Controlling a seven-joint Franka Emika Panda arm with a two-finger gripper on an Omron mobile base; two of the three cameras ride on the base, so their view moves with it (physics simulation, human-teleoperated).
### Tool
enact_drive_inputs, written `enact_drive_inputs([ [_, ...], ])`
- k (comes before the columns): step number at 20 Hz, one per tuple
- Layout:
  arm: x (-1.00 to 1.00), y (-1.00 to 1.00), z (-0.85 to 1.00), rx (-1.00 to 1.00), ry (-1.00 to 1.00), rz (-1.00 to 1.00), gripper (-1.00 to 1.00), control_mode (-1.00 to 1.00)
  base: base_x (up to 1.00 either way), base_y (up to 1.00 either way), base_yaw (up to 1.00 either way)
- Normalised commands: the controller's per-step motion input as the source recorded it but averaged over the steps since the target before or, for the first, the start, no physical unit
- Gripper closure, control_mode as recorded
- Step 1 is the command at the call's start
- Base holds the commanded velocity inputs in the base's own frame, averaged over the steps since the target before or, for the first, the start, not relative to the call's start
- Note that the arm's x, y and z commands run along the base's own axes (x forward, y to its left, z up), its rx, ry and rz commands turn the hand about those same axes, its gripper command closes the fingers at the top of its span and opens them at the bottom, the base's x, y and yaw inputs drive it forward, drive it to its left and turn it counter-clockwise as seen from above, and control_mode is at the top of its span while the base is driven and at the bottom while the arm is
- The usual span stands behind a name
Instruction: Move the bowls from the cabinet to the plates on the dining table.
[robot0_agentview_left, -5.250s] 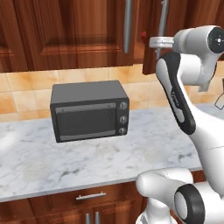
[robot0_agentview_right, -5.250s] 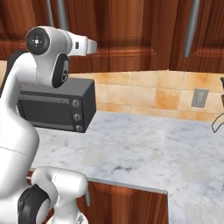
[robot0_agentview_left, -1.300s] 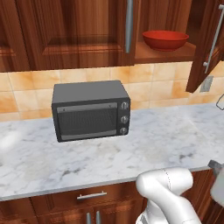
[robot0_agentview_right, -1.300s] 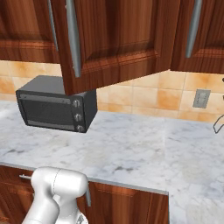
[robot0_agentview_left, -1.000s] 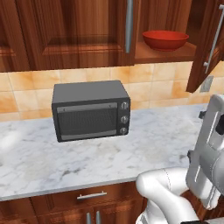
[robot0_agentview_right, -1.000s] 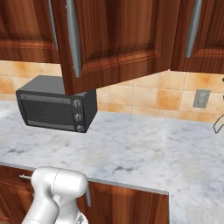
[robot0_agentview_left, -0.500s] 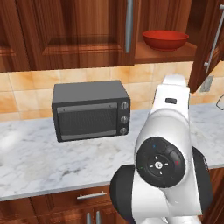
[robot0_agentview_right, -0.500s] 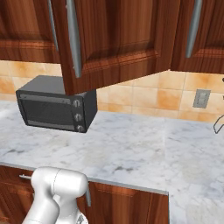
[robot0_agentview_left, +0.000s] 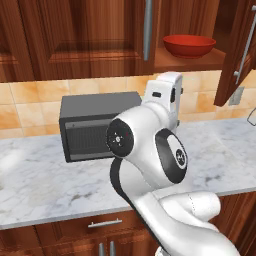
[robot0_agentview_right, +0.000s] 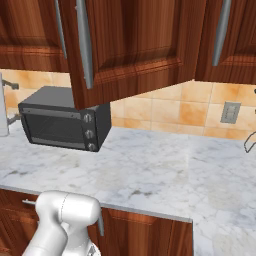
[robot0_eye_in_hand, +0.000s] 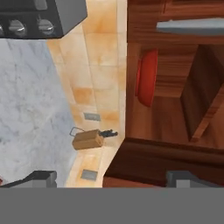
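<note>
You had the gripper (robot0_eye_in_hand: 111, 178) with its fingers spread wide and nothing between them, pointed across at the cabinet (robot0_agentview_left: 100, 35), whose door stood swung open. One red bowl (robot0_agentview_left: 189, 45) sat on the lower shelf of that cabinet, upright, well above the marble counter (robot0_agentview_left: 45, 185) and to the right of the toaster oven (robot0_agentview_left: 95, 125). In the rolled hand view the same bowl (robot0_eye_in_hand: 146, 78) appeared edge-on against the shelf, well apart from the fingertips (robot0_eye_in_hand: 41, 177).

As for handling, I judged the bowl to be rigid and glossy, likely ceramic (so breakable, and slick under hard pads). Its wall flared outward, so a pinch across the whole body looked unworkable; the rim was the sensible hold, one finger inside and one outside, squarely so it would not rotate and slip. It seemed moderately heavy for a rim grip, so you would have wanted a firm close and a slow lift clear of the shelf edge.

Counted: one bowl in sight, the red one. One toaster oven. One cabinet door stood open, and in the right base view that door (robot0_agentview_right: 130, 50) hung out over the counter.
</note>
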Motion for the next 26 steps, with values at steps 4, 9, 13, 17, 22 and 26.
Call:
enact_drive_inputs([
  [4,0.70,-0.20,0.00,0.00,0.00,-0.19,-1.00,-1.00,0.00,0.00,0.00],
  [9,0.53,-0.37,0.01,0.00,0.00,-0.24,-1.00,-1.00,0.00,0.00,0.00],
  [13,0.48,-0.34,0.02,0.00,0.00,-0.26,-1.00,-1.00,0.00,0.00,0.00],
  [17,0.45,-0.33,0.05,0.00,0.00,-0.24,-1.00,-1.00,0.00,0.00,0.00],
  [22,0.37,-0.36,0.10,0.00,0.00,-0.22,-1.00,-1.00,0.00,0.00,0.00],
  [26,0.18,-0.47,0.10,0.00,-0.01,-0.23,-1.00,-1.00,0.00,0.00,0.00],
])
